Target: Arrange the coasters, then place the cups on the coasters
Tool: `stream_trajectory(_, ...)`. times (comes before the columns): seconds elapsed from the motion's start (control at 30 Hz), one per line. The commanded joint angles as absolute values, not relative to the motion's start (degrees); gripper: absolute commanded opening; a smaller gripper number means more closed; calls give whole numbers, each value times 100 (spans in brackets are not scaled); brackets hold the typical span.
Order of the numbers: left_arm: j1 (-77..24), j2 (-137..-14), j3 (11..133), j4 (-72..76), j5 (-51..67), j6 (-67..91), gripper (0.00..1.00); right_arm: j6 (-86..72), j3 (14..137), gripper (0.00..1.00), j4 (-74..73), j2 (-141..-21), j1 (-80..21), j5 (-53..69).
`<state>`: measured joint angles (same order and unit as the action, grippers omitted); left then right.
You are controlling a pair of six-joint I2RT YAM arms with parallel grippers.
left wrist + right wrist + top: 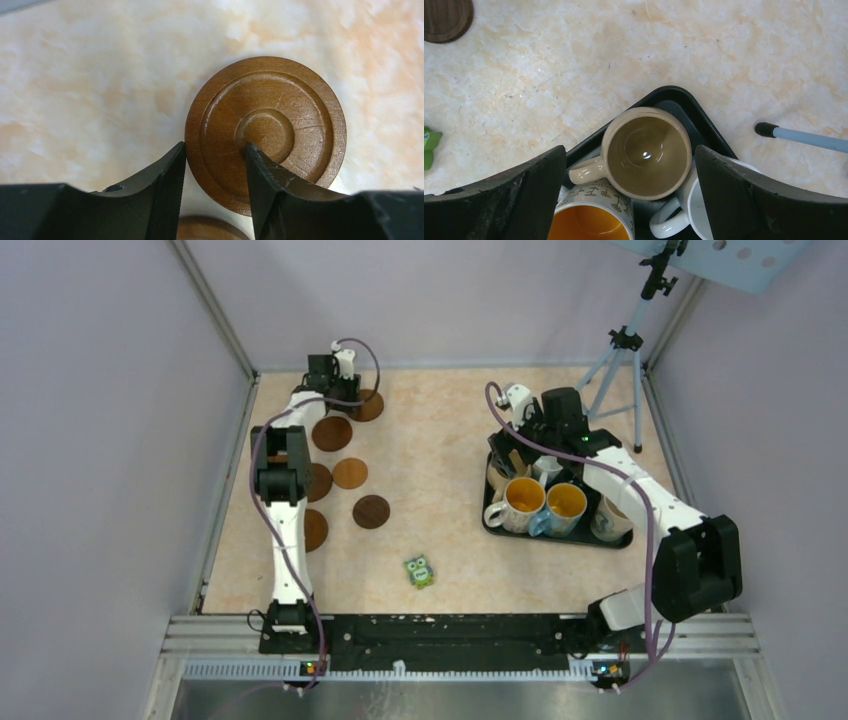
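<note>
Several brown coasters lie at the table's left; the far one (367,405) is a ringed tan disc (265,130) flat on the table. My left gripper (215,146) hangs over it, partly closed: the left fingertip is at its rim, the right fingertip rests over its centre ring. Another coaster (205,227) peeks in below. The cups stand on a black tray (560,538): a beige mug (647,152), a cream mug with an orange inside (589,220) and a white mug (694,210). My right gripper (629,150) hovers wide open above the beige mug, holding nothing.
A small green owl figure (419,571) stands near the front centre. A tripod (620,350) stands at the back right, one foot (804,136) near the tray. Grey walls enclose the table on three sides. A dark coaster (444,17) lies left of the tray.
</note>
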<state>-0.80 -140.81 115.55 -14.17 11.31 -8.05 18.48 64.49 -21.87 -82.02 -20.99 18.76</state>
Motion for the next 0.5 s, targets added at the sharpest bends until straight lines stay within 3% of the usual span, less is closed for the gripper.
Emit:
stream_trajectory(0.0, -264, -13431, 10734, -1971, 1571, -1120, 51, 1960, 6441, 98, -1940, -7941, -2127, 1857)
stream_trajectory(0.47, -1291, -12122, 8729, -2049, 1519, -502, 46, 1910, 6350, 98, -1802, -7831, -2057, 1626)
